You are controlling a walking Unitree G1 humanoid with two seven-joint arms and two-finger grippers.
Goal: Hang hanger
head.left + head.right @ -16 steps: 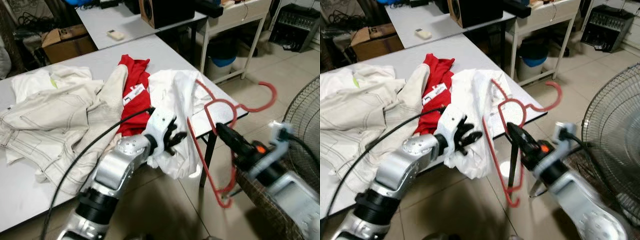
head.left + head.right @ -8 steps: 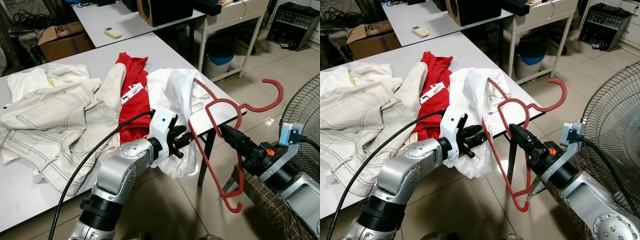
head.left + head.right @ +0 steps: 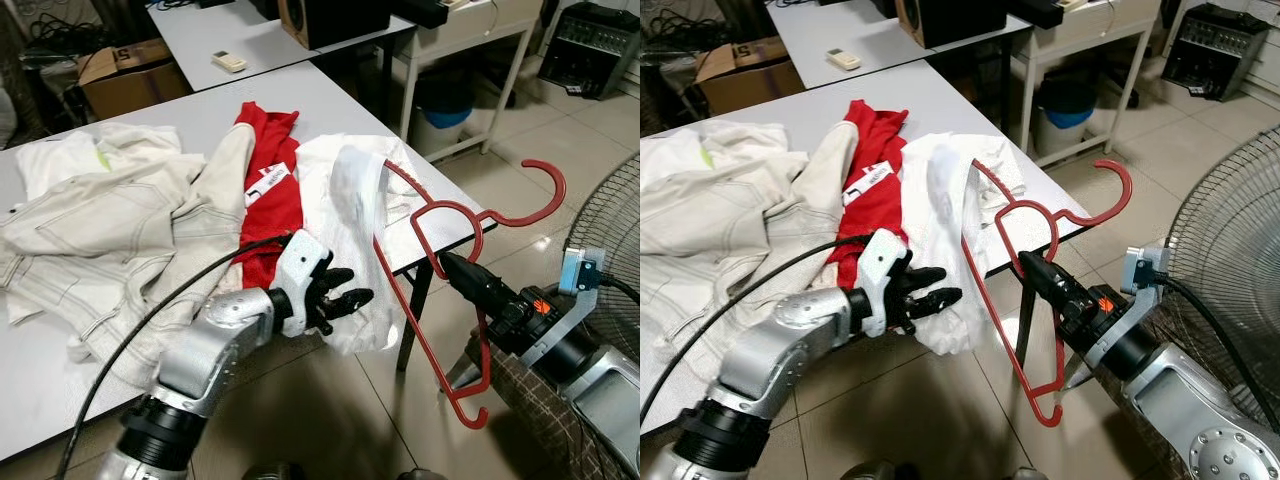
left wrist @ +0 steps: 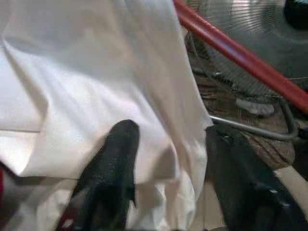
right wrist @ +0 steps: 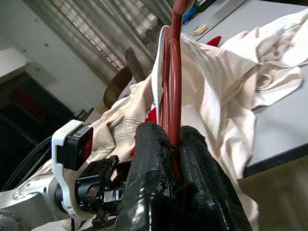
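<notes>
1. Right gripper (image 3: 446, 262): jaws clamped on the red hanger (image 3: 430, 300), grip at the lower shoulder bend nr the bench corner. Right wrist view confirms: fingers (image 5: 192, 163) pinch the red bar between them. Vs 0.5 s ago: grip point and hanger pose approx unchanged; hook up and to the right, long bar hanging toward the floor.

2. Left gripper (image 3: 345, 300): jaws part-open, straddling a fold of the white shirt (image 3: 350, 200); left wrist view shows cloth between the two fingers (image 4: 113, 163), not yet pinched. Change: 0.5 s ago the wrist sat about as high; now it's shifted a little and turned slightly, fingers level at the shirt's drooping hem. Judged: left arm is re-seeking a hold on the cloth.

3. Hanger/shirt relation: one hanger arm is inside or against the shirt's collar area; cannot tell which. Shirt drapes off the bench (image 3: 130, 120) edge.

4. Meaning for task: hanger secured, garment not yet seated on both shoulders; hanging step is early-to-mid. Next likely needs the left jaws closing on the hem.

5. Surrounds: red garment (image 3: 270, 190) and beige trousers (image 3: 110, 230) on the bench; fan (image 3: 610, 230) at right.
</notes>
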